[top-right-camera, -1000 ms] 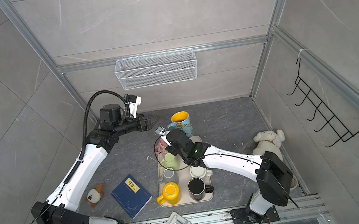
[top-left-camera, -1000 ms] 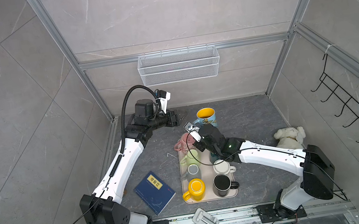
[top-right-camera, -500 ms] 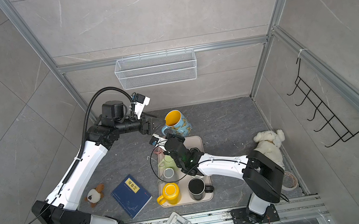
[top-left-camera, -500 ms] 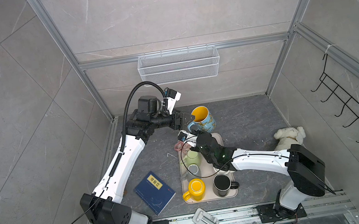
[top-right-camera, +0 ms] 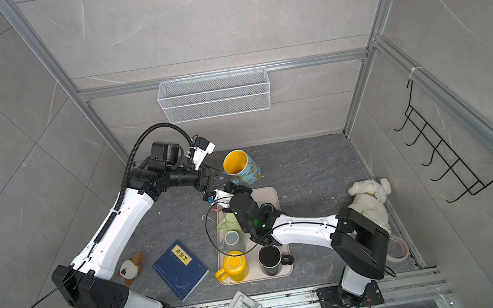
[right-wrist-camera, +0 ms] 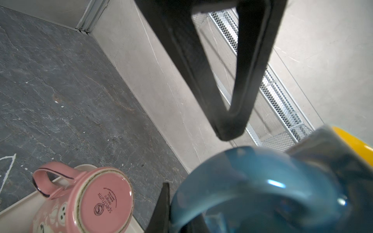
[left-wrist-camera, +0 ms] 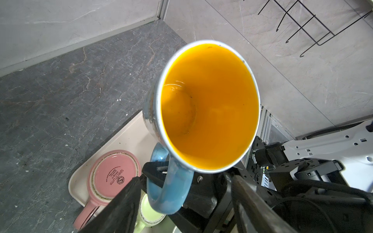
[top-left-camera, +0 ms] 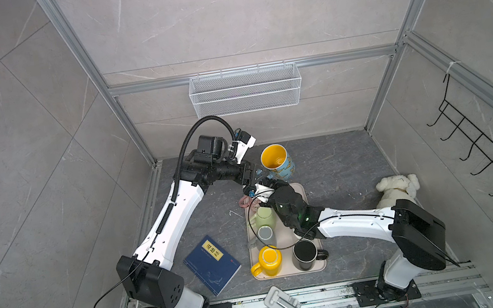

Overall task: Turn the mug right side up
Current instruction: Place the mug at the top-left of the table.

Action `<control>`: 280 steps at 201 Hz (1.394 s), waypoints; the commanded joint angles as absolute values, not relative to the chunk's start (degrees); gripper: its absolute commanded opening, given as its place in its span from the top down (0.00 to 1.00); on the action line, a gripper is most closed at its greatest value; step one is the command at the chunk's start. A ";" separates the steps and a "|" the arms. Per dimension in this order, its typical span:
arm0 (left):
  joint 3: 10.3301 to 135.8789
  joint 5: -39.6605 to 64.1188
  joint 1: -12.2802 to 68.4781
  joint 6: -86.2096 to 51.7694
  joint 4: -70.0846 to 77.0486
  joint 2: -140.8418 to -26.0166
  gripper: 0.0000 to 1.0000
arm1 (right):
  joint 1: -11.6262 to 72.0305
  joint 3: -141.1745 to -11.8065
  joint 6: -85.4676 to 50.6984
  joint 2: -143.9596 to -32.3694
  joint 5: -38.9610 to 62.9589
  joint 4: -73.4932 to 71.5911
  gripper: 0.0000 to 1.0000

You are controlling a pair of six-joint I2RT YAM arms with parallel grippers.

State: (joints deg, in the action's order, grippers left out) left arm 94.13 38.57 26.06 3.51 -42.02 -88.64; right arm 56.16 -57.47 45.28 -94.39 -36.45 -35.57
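The dark grey stone-patterned bench carries a beige rectangular plastic tray, and every place here is told from that tray. Above the tray's far edge, lifted clear of tray and bench, hangs the blue ceramic mug with a yellow inside.

Its mouth faces upward, yet the long axis is not plumb. In both top views the rim leans toward the left arm's side of the tray, and the base points down and away from that arm.

An upside-down pink ceramic mug stands on the tray's far corner, just below the lifted one.

The right tool comes up from over the tray and is pressed together on the blue loop handle, one black finger passing through the loop.

The left tool reaches in from beside the tray and looks into the mug's mouth. Its fingers are spread, with the handle lying between them; I cannot tell whether they touch it.

Both tools sit equally near, but only the right one carries the mug. I judge the coming move turns on that lean: the base must swing under the rim before the mug goes down on a free spot, clear of the pink mug.
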 commanded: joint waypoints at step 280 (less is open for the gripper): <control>95.89 34.96 26.69 4.72 -48.52 -93.21 0.78 | 59.22 -58.44 43.24 -89.34 -30.43 -39.73 1.00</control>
State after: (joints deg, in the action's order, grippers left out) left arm 94.70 34.76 26.48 5.37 -48.34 -91.88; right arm 57.43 -55.05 42.59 -92.77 -31.88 -30.20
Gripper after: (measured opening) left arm 0.257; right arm 0.126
